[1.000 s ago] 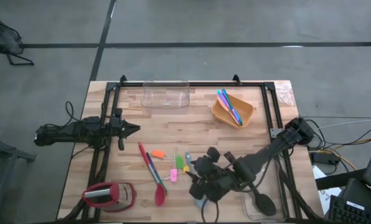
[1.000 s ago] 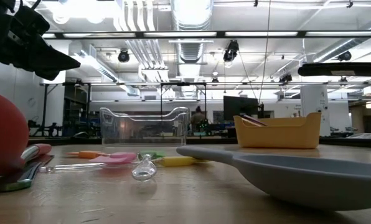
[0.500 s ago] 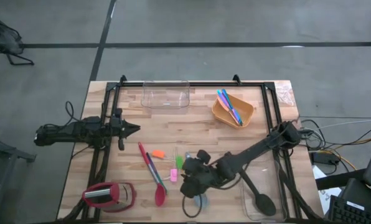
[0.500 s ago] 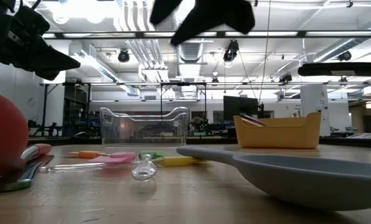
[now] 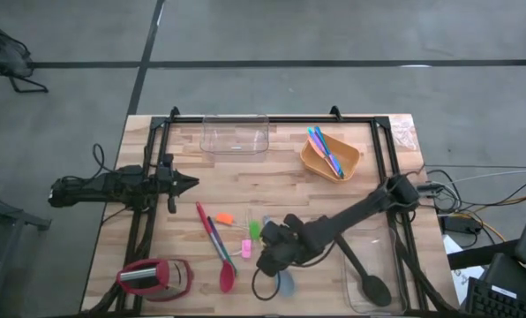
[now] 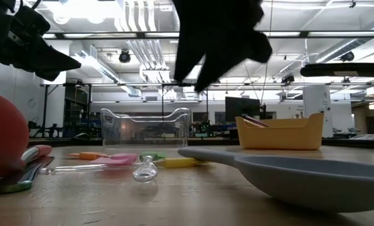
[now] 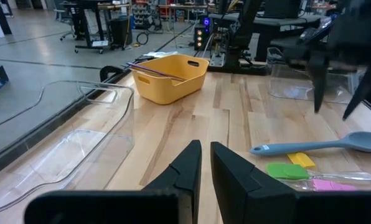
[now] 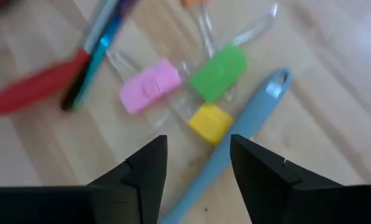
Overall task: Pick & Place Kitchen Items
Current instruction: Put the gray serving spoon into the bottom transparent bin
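A: Where is my right tool (image 8: 195, 171), and what is under it?

B: It hangs above the cluster of small pieces near the front of the worktop (image 5: 272, 172), fingers (image 8: 142, 171) spread apart and holding nothing. Taking the yellow piece (image 8: 209, 122) as landmark: it lies directly ahead of the gap between the fingers. The green piece (image 8: 218, 73) touches it on the far side, the pink piece (image 8: 149, 84) lies just beside it, and the blue spatula (image 8: 235, 140) handle runs along its other side, touching or nearly so.

A: And my left tool (image 7: 204, 163)?

B: Parked well away from the yellow piece, beside the left rail, fingers nearly together with only a thin slit between them, empty.

A: What could go wrong if I descend here?

B: I judge crowding to be the main risk. The pieces lie so close that one finger may land on the green piece or on the spatula handle, not on bare wood. The tool would then pinch two things, or push the yellow piece aside. The clear handles among the pieces are hard to make out, so a finger could snag one and drag the whole cluster. The red spatula (image 8: 39, 84) lies farther off and looks safe.
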Controlling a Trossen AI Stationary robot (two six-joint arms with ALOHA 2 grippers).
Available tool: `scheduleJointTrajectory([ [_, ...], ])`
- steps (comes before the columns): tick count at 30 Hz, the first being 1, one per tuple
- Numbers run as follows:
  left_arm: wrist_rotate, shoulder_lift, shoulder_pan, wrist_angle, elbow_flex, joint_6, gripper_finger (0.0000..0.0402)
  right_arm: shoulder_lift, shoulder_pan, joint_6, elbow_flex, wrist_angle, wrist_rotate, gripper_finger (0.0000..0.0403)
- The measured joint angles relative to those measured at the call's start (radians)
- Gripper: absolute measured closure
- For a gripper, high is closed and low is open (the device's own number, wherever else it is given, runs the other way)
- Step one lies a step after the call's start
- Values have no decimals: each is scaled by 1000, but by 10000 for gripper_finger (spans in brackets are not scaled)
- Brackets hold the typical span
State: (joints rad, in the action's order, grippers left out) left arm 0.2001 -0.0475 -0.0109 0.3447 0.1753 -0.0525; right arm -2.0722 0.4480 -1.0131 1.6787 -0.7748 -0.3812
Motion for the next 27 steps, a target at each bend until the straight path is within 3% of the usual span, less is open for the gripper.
scheduleJointTrajectory([
  [7,0,0,0,0,0,0,358,-65,-18,-28,0,-11,72,213],
  [14,0,0,0,1,0,0,358,-91,-18,-67,18,-109,87,224],
  [27,0,0,0,2,0,0,358,-92,-15,-96,1,-75,92,228],
])
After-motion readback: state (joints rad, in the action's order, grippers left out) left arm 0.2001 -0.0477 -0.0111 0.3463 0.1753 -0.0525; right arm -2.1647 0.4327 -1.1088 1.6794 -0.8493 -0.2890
